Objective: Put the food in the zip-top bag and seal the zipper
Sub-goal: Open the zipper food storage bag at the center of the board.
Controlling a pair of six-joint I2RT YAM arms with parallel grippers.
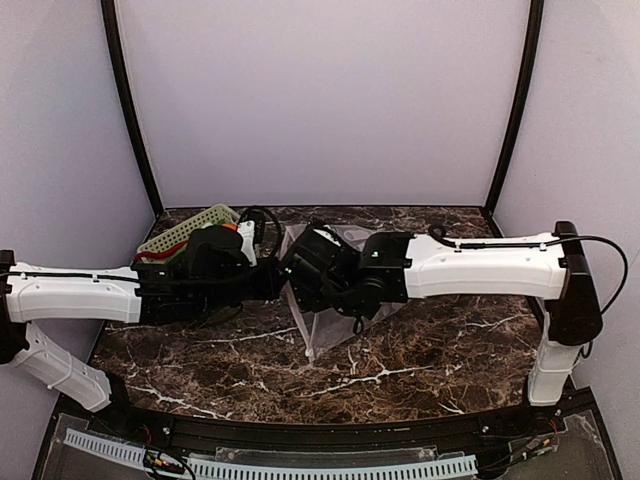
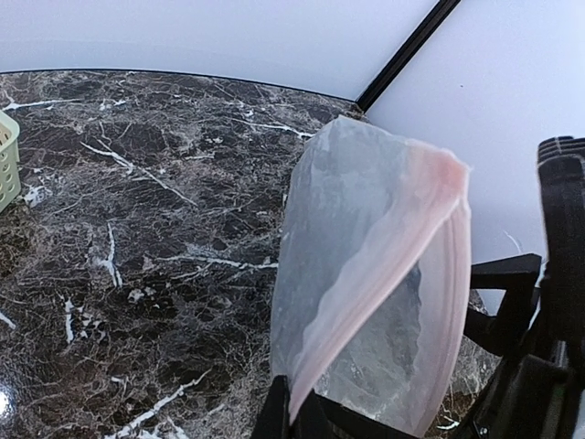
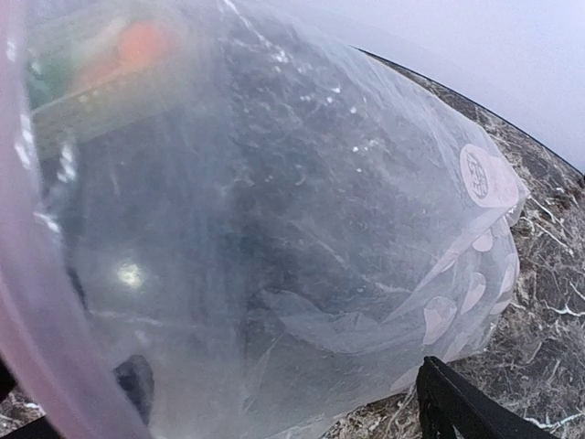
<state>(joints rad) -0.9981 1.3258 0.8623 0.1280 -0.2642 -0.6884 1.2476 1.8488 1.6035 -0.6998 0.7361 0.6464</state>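
Observation:
The clear zip-top bag (image 1: 335, 305) stands on the marble between the two arms, its mouth lifted. My left gripper (image 2: 297, 407) is shut on the mouth's edge, pinching the pinkish zipper (image 2: 384, 265) strip. The bag (image 2: 366, 229) hangs open below that grip. My right gripper (image 3: 288, 393) is open at the bag's mouth (image 1: 298, 272); one finger (image 3: 457, 402) is bare, the other shows dimly through the plastic. The bag (image 3: 302, 229) fills the right wrist view, with pale dots at its far end and nothing inside. Food shows as an orange piece (image 1: 230, 228) in the basket and an orange blur (image 3: 142, 46) through the plastic.
A pale green lattice basket (image 1: 185, 232) leans at the back left, partly hidden by my left arm; its corner (image 2: 7, 160) shows in the left wrist view. Purple walls and black corner posts close in the dark marble table (image 1: 420, 360).

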